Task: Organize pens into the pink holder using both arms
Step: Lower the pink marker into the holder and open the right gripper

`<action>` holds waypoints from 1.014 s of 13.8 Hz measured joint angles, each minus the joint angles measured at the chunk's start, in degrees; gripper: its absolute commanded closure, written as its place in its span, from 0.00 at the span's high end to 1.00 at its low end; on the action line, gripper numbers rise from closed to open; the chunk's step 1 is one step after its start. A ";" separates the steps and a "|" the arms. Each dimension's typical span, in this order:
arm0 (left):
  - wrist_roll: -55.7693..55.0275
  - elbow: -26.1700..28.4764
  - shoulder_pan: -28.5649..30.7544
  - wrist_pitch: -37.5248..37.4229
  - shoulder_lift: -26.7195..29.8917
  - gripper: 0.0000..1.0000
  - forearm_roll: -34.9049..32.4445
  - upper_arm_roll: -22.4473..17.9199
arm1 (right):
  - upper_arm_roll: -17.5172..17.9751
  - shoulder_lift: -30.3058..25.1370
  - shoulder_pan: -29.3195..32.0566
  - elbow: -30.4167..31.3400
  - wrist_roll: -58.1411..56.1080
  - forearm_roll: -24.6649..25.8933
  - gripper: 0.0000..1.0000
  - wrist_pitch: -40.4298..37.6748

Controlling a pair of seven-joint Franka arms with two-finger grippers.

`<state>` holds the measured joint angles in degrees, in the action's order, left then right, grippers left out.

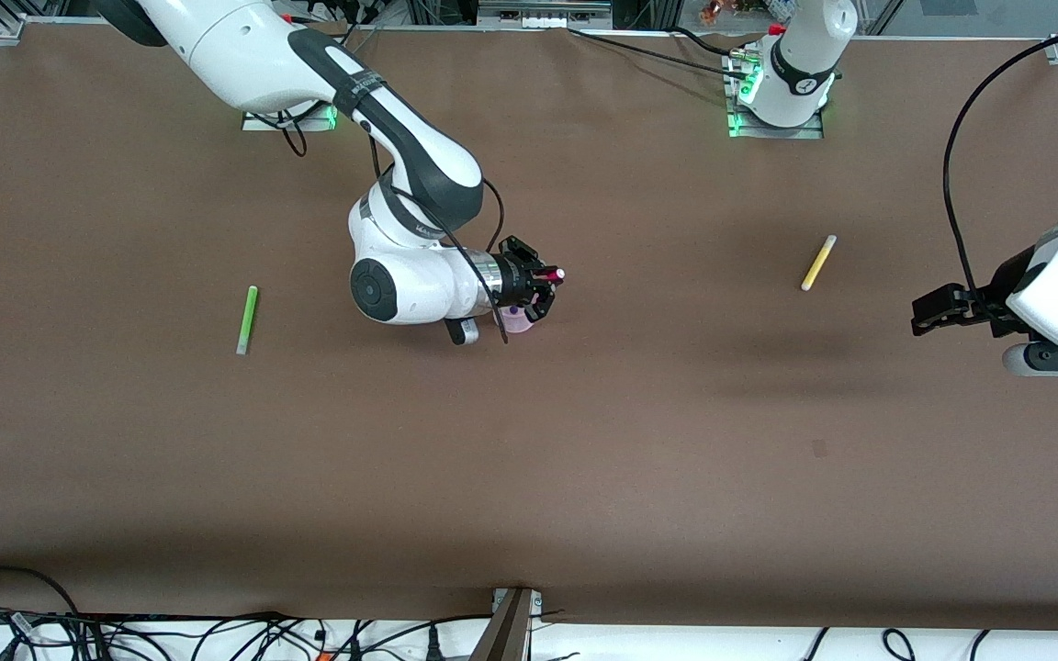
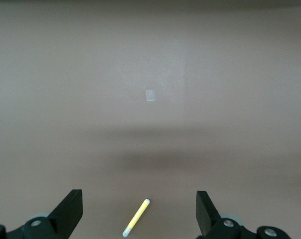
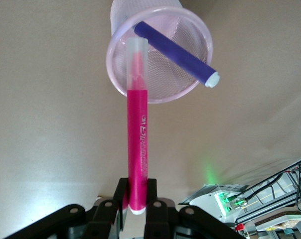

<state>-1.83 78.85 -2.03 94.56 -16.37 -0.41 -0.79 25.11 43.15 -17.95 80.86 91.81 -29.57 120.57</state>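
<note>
Right gripper (image 3: 135, 199) pinches the light, stiff magenta pen (image 3: 138, 144) near its tail, cap tipped over the flimsy pink holder (image 3: 160, 55) — left gripper (image 2: 139, 216) waits wide open, empty, over the yellow pen (image 2: 136, 217)

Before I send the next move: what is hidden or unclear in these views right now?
- Pink holder, front view: mostly covered by the right gripper; only a sliver shows.
- Purple pen: seen in the right wrist view only; the gripper hides it from the front.
- Magenta pen: whether its tip is inside the holder's rim.
- Left gripper, left wrist view: fingers cut off by the edge.
- Small pale patch: unidentifiable.
</note>
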 measured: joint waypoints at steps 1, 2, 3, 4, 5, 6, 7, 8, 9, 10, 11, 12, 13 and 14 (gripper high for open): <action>0.01 0.00 0.00 0.00 0.10 1.00 0.00 -0.04 | 0.00 0.27 0.00 0.17 0.05 0.00 0.00 0.00; 0.01 0.00 0.00 0.00 0.16 1.00 0.00 -0.05 | 0.00 0.54 0.00 0.24 0.12 -0.23 0.00 0.01; 0.01 0.00 0.00 0.00 0.18 1.00 0.00 -0.05 | -0.01 0.85 0.00 0.27 0.12 -0.83 0.00 0.01; 0.01 0.00 -0.01 0.00 0.18 1.00 0.07 -0.05 | -0.03 1.08 0.00 0.32 0.12 -1.29 0.00 0.01; -0.39 0.00 -0.01 0.00 0.18 1.00 1.28 -0.13 | -0.05 1.26 0.00 0.34 0.12 -1.49 0.00 0.01; -1.19 0.01 -0.02 0.00 0.15 1.00 3.70 -0.37 | -0.06 1.40 0.00 0.35 0.12 -1.53 0.20 0.01; -1.82 0.02 0.03 0.00 0.06 1.00 5.38 -0.71 | -0.06 1.47 0.00 0.35 0.12 -1.53 0.46 0.01; -2.14 0.04 0.36 0.01 -0.07 1.00 5.98 -0.95 | -0.08 1.48 0.00 0.35 0.11 -1.53 0.68 0.04; -2.17 0.14 0.68 0.02 -0.17 1.00 6.13 -1.15 | -0.09 1.49 0.00 0.36 0.07 -1.53 0.80 0.32; -2.17 0.28 0.85 0.04 -0.25 1.00 6.14 -1.31 | -0.11 1.50 0.00 0.36 -0.04 -1.52 0.83 0.78; -2.17 0.38 0.90 0.05 -0.37 1.00 6.14 -1.31 | -0.12 1.51 -0.01 0.36 -0.15 -1.52 0.96 1.05; -2.17 0.41 0.89 0.06 -0.48 1.00 6.15 -1.24 | -0.13 1.50 0.00 0.36 -0.25 -1.51 0.99 1.29; -2.17 0.42 0.86 0.06 -0.53 1.00 5.72 -1.14 | -0.17 1.50 0.01 0.34 -0.47 -1.36 1.00 1.56; -2.04 0.42 0.77 0.06 -0.53 1.00 4.63 -1.03 | -0.20 1.46 0.04 0.24 -1.07 -0.75 1.00 1.71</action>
<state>-3.87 79.27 -1.26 94.62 -16.91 4.21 -1.82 24.91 44.61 -17.92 81.10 90.74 -30.32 122.28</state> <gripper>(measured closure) 0.000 0.278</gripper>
